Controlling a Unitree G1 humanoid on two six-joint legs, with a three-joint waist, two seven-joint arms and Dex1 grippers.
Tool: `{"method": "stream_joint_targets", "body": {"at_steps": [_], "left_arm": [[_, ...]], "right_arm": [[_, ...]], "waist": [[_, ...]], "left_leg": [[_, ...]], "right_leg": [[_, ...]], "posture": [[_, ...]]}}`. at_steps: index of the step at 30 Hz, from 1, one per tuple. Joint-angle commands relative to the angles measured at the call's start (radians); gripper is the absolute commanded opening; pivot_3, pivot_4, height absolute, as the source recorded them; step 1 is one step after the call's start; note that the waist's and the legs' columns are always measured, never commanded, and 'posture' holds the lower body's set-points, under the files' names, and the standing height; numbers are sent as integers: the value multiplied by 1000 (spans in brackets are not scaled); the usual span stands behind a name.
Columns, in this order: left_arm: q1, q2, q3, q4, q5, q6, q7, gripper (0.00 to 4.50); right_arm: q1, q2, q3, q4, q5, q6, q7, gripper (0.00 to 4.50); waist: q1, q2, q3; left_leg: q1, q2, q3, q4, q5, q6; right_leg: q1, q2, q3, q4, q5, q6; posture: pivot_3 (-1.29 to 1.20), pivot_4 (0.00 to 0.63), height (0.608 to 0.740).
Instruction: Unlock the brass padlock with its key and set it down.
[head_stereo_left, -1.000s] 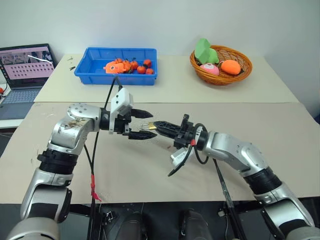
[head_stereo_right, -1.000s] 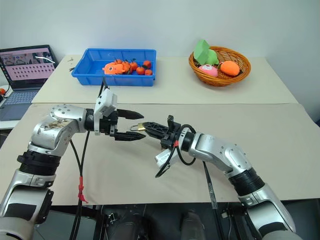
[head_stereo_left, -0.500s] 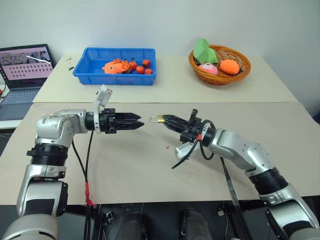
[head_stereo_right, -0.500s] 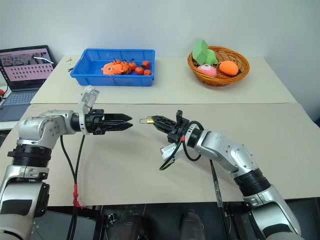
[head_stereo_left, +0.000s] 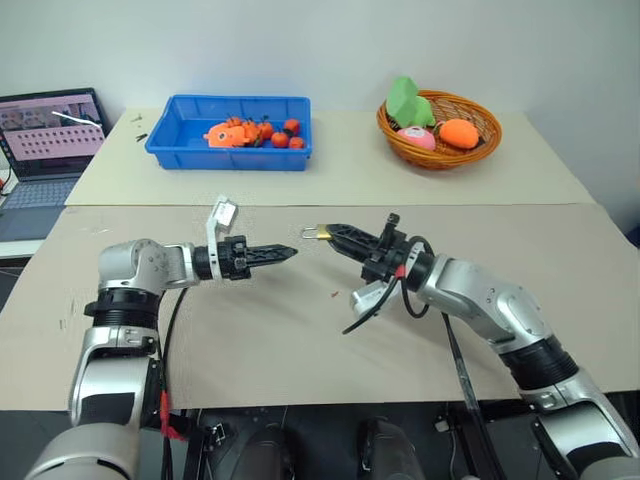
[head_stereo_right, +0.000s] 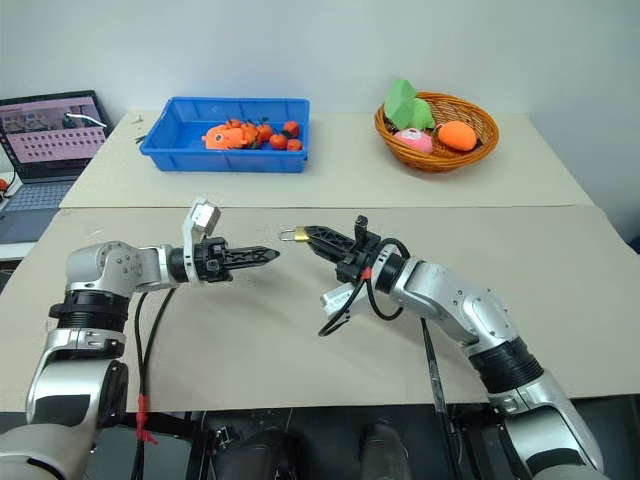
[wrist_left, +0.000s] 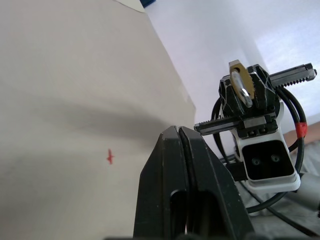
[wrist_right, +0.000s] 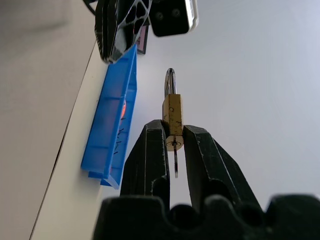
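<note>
Now mid-task, unlocking step. Table (head_stereo_left: 300, 340) spans frame; blue tray (head_stereo_left: 180, 135) upper left, basket (head_stereo_left: 440, 140) upper right, laptop (head_stereo_left: 50, 130) far left edge. Right gripper (head_stereo_left: 327, 233) at centre, clenched on padlock (wrist_right: 173, 114), held above table, loop pointing left. Key (wrist_right: 175, 162) sits in padlock's underside, between fingers. Left gripper (head_stereo_left: 285, 253) just left of centre, clenched, empty, near padlock, apart. Next, likely: left gripper stays shut, brings tips to padlock's loop.
</note>
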Motion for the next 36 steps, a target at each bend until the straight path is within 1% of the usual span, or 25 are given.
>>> {"method": "stream_joint_targets", "body": {"at_steps": [1, 13, 20, 36], "left_arm": [[-5, -8, 40, -15, -37, 29, 25, 56], [-26, 9, 55, 13, -48, 31, 18, 56], [-26, 5, 59, 4, -47, 21, 27, 56], [-20, 13, 65, -57, -101, 74, 11, 56]], "right_arm": [[6, 12, -7, -66, 2, 6, -3, 87], [34, 6, -5, -34, -53, 3, -65, 87], [37, 22, 10, -34, -50, 2, -57, 87], [23, 31, 33, 0, -49, -1, -58, 87]], "waist": [[0, 0, 0], [2, 0, 0], [2, 0, 0], [3, 0, 0]], "left_leg": [[0, 0, 0, 0, 0, 0], [1, 0, 0, 0, 0, -1], [1, 0, 0, 0, 0, -1], [1, 0, 0, 0, 0, -1]], "right_leg": [[0, 0, 0, 0, 0, 0], [0, 0, 0, 0, 0, 0], [0, 0, 0, 0, 0, 0], [0, 0, 0, 0, 0, 0]], "posture": [[0, 150, 684], [0, 150, 684], [0, 150, 684], [0, 150, 684]]}}
